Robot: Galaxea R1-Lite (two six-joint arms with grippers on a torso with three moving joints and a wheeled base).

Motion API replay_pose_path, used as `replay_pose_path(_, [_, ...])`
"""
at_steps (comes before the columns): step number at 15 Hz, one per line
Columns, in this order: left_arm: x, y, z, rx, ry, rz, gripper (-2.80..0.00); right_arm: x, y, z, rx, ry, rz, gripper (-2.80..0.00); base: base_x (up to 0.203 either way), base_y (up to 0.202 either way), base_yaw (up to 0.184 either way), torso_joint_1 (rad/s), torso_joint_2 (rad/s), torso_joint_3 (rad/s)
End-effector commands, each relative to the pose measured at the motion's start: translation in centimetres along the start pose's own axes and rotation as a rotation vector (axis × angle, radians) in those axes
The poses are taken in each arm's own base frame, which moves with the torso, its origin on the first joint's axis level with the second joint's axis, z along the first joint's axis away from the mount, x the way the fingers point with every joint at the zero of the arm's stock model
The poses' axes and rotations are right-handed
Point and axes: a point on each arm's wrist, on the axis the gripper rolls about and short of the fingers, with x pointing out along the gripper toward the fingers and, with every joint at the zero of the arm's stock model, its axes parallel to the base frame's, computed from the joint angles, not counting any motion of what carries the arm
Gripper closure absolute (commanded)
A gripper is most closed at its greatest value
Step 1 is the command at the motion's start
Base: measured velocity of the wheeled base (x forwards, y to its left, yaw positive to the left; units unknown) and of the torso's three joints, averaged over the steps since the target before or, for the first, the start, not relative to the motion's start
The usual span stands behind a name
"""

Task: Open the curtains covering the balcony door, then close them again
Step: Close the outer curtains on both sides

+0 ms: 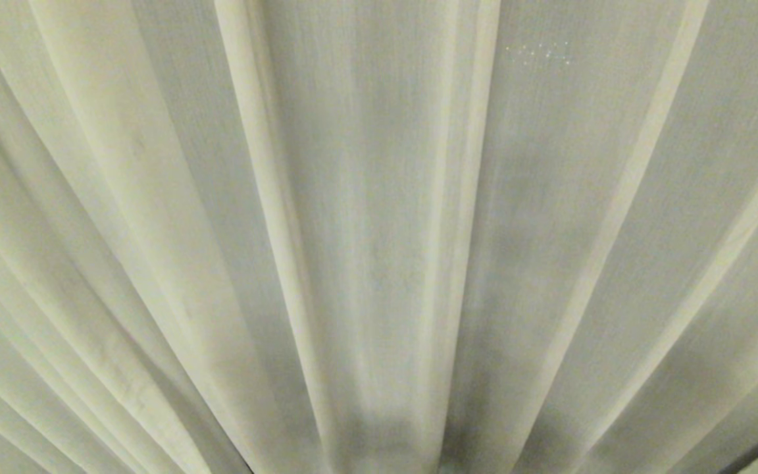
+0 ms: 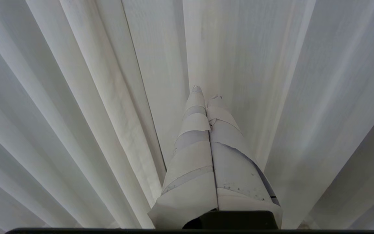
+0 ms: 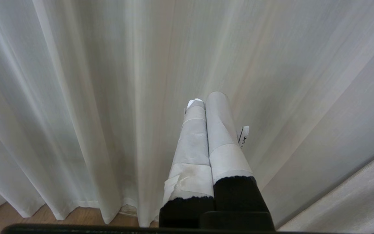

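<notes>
The curtains (image 1: 379,197), filling the frame, appear light, soft and yielding; grasp a central pleat edge, as left gripper (image 2: 206,94) and right gripper (image 3: 206,99) are fully closed, empty.

No text, brand, number or sign can be read in any view. The only trace of writing is a small white paper tag (image 3: 243,136) with dark marks, sticking out at about 3 o'clock from the tape-wrapped fingers of the right claw (image 3: 206,99); the marks are too small to make out.
</notes>
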Motion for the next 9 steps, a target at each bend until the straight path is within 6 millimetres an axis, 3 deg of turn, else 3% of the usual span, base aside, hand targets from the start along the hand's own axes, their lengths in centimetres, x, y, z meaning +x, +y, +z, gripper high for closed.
replay_pose_path(1, [-0.02, 0.0, -0.02, 0.0, -0.002, 0.0, 0.0, 0.01, 0.0, 0.0, -0.001, 0.001, 0.002, 0.0, 0.0, 0.0, 0.0, 0.0, 0.0, 0.0])
replay_pose_path(4, [-0.02, 0.0, 0.0, 0.0, -0.003, 0.0, 0.0, 0.01, 0.0, 0.0, -0.001, 0.001, 0.002, 0.0, 0.002, 0.025, -0.002, -0.001, 0.0, 0.001])
replay_pose_path(9, [-0.02, -0.02, 0.0, 0.0, -0.004, -0.009, 0.0, 0.01, 0.0, 0.0, -0.001, 0.001, 0.002, 0.0, 0.001, 0.177, 0.0, 0.011, 0.0, 0.005])
